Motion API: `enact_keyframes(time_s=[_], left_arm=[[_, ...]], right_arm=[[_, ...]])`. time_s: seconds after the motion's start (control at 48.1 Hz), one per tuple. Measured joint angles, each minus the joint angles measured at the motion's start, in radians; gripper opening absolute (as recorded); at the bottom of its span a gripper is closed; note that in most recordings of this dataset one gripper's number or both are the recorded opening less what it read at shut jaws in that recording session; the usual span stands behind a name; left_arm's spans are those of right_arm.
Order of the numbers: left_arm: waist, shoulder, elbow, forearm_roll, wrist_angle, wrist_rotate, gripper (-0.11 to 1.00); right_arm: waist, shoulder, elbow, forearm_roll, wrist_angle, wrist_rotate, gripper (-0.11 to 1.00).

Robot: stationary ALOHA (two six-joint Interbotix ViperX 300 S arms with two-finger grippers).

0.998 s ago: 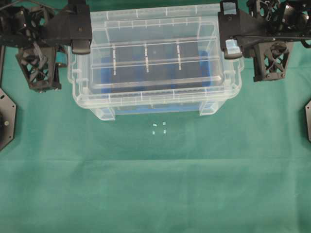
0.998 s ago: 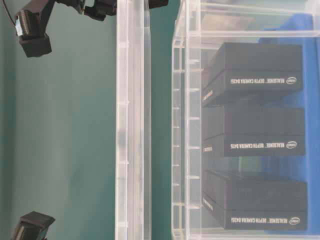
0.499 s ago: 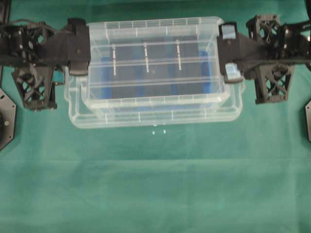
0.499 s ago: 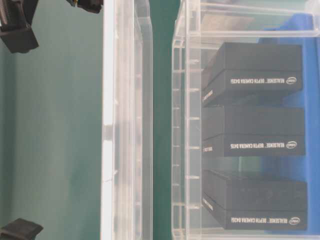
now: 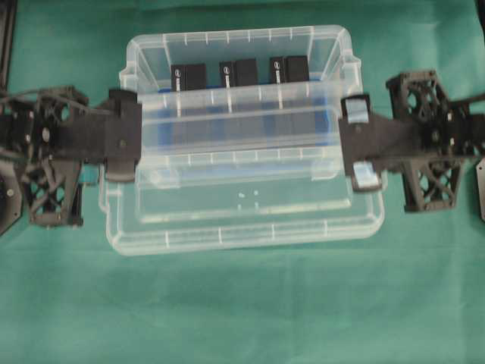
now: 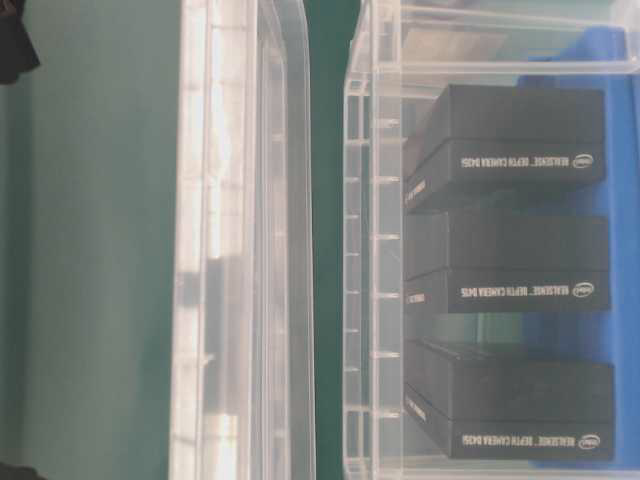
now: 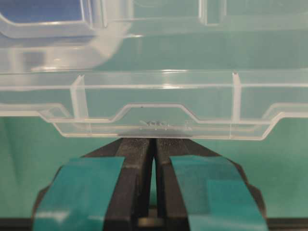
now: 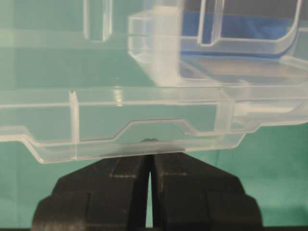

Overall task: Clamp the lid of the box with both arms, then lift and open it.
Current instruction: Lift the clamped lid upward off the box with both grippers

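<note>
The clear lid [image 5: 242, 220] hangs level above the table, clamped at both short ends. My left gripper [image 5: 129, 138], with teal tape, is shut on its left rim [image 7: 154, 126]; my right gripper [image 5: 352, 142], with pale tape, is shut on its right rim [image 8: 144, 144]. The box [image 5: 235, 36] stands behind and below, its rear half uncovered, and three black packs [image 5: 239, 73] show on the blue liner. In the table-level view the lid [image 6: 240, 250] floats apart from the box [image 6: 365, 250]. Both fingertip pairs, left [image 7: 154, 140] and right [image 8: 150, 156], meet on thin plastic.
Green cloth [image 5: 242, 311] covers the table around the box. Small white specks [image 5: 248, 199] lie on it under the lid. Black base plates sit at the far left edge [image 5: 6, 193] and the far right edge [image 5: 480, 182].
Both grippers have carried the lid level toward the table's front, off the box. The rear of the box and its packs now show uncovered.
</note>
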Motion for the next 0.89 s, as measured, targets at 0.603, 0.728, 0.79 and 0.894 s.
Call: enact_keyframes(time_s=[0.603, 0.728, 0.79, 0.894], left_arm=[[-0.201, 0.055, -0.029, 0.0, -0.002, -0.153, 0.01], [-0.225, 0.064, -0.035, 0.0, -0.002, -0.161, 0.01], [-0.233, 0.069, -0.038, 0.0, -0.002, -0.163, 0.01], [-0.239, 0.074, -0.041, 0.0, -0.002, -0.164, 0.01]], right_arm=[[0.272, 0.051, -0.028, -0.083, 0.044, 0.256, 0.01], [0.301, 0.061, -0.038, -0.087, 0.054, 0.279, 0.01], [0.313, 0.066, -0.041, -0.087, 0.054, 0.288, 0.01], [0.327, 0.075, -0.046, -0.087, 0.054, 0.301, 0.01]])
